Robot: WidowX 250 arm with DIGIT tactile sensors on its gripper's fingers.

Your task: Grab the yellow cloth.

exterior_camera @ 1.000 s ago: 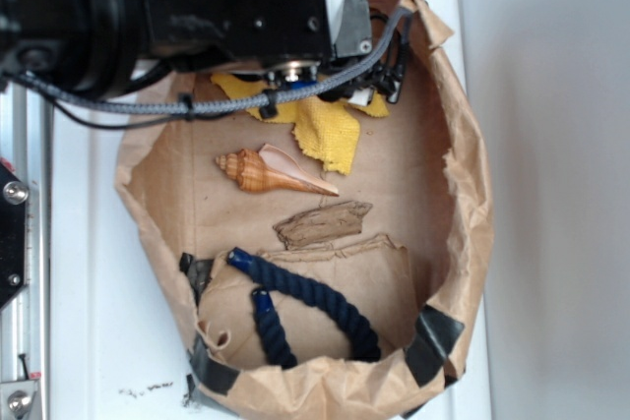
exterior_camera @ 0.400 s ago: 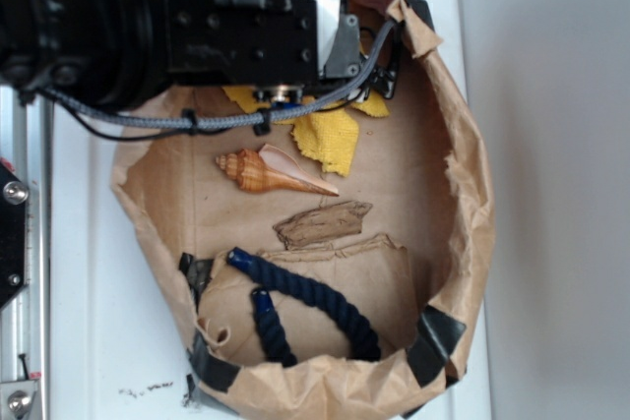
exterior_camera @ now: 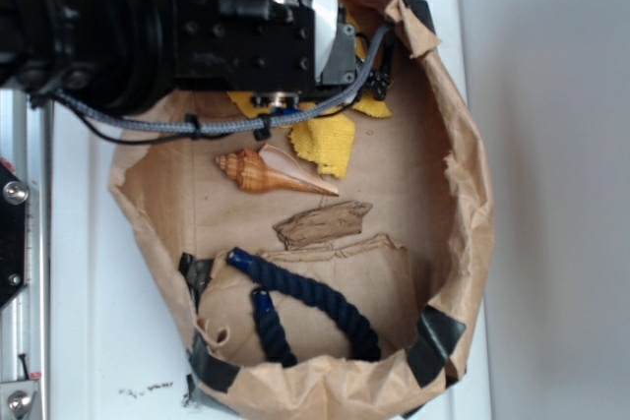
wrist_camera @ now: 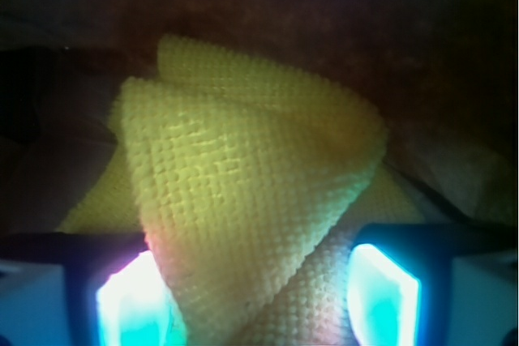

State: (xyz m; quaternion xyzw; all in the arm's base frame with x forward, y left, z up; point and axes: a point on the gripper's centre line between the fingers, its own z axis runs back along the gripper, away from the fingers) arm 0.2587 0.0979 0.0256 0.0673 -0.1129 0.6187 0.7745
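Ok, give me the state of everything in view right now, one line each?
Black robot gripper: open, its glowing fingers on either side of a raised fold of cloth.
Bright yellow terry cloth: bunched and folded, partly under the arm, not yet clamped.
Tan striped seashell: lying on its side, untouched.
Brown wood piece: lying flat.
Dark blue rope: curved, loose.
Brown paper basin: crumpled rim, taped corners.

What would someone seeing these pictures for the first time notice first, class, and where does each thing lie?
The big black robot arm fills the top left, its gripper open with the yellow cloth bunched between its glowing fingers. Below, in the brown paper basin, lie a striped seashell, a piece of driftwood and a dark blue rope nearest the bottom.
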